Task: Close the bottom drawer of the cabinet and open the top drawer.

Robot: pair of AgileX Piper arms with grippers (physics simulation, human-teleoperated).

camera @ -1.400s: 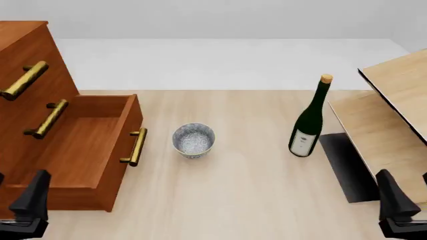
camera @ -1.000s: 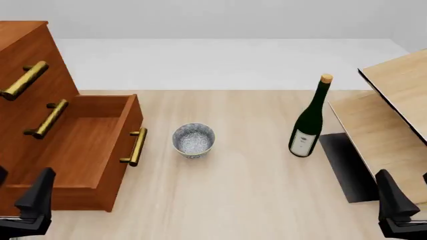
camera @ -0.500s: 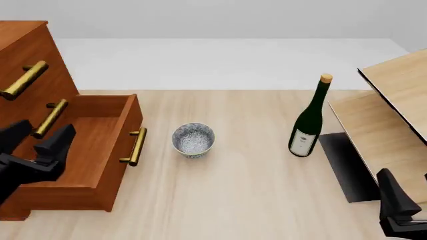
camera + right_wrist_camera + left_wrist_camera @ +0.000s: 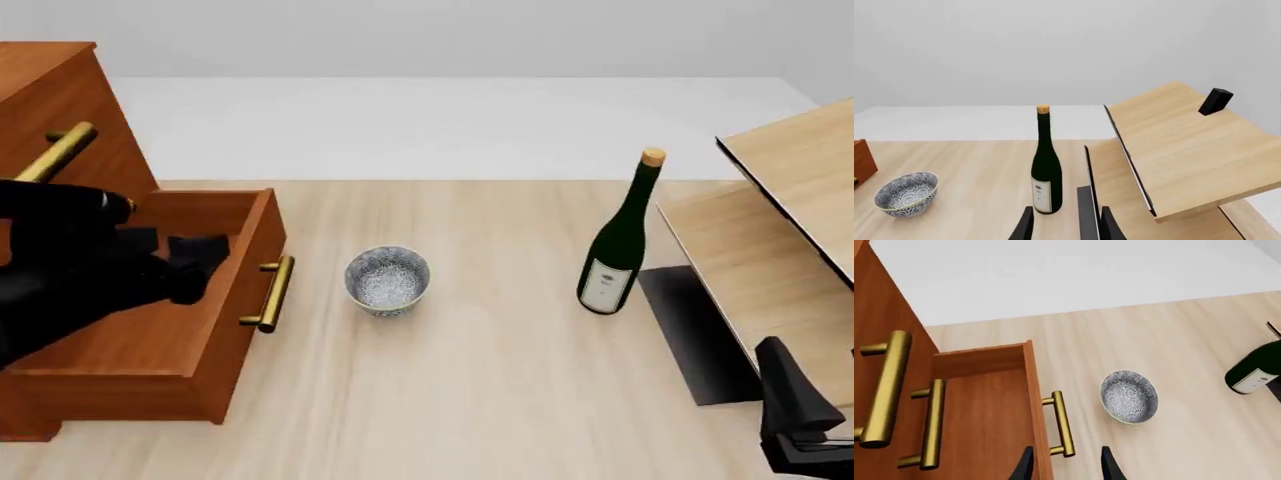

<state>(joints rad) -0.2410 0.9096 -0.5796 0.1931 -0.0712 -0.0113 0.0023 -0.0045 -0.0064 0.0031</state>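
Rigid reddish-brown wooden bottom drawer (image 4: pixel 160 310), pulled out of the cabinet (image 4: pixel 54 110), is best pushed at its brass bar handle (image 4: pixel 1061 425), which the left gripper (image 4: pixel 1063 467) nears with fingers apart.

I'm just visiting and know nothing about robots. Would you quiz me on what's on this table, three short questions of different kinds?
1. True or false: the lowest reddish-brown wooden drawer of the three-drawer wooden chest is pulled out.
2. Which stands nearer that drawer's brass bar handle? A: patterned grey bowl. B: dark green corked wine bottle.
3. Fill in: the left claw is ____ (open/shut).

Key: 1 true. 2 A. 3 open.
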